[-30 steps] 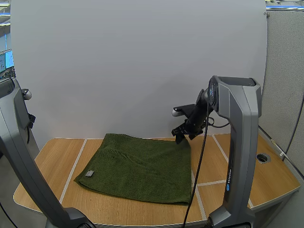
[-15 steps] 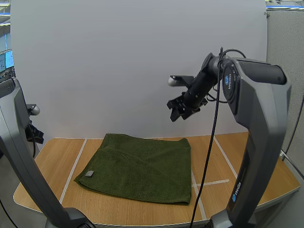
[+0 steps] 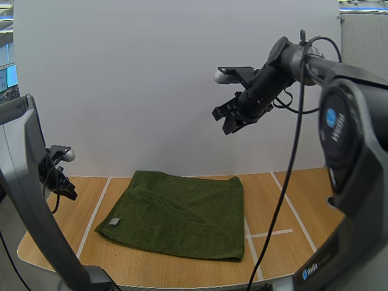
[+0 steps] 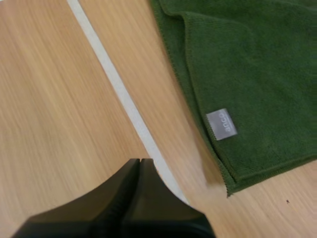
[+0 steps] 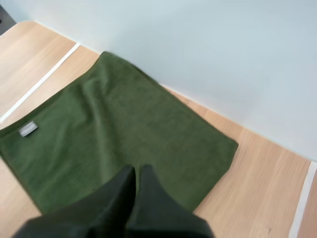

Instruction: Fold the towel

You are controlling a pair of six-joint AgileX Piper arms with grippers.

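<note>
while both arms hang clear of the cloth, the step in hand looks to me like setting up a fold, and doing it well starts at the near corner. closest to me, the left gripper (image 4: 139,162) sits low over the bare table (image 4: 49,99), just beside a white tape line (image 4: 122,99), its two black fingers pressed together on nothing. the green towel (image 3: 182,215) lies flat on the wood beyond that line, and its near-left corner carries a small grey label (image 4: 221,124). an upper layer shows there with its own hemmed edge. so i judge a good grasp needs the fingers to part first, then pinch every layer at that corner, not just the top one. the corner should then travel low, so the cloth neither drags nor bunches. as for containers, i see none, and nothing rests on the towel. farthest off, the right gripper (image 3: 227,120) hangs high above the towel's far right corner, fingers together and empty.
</note>
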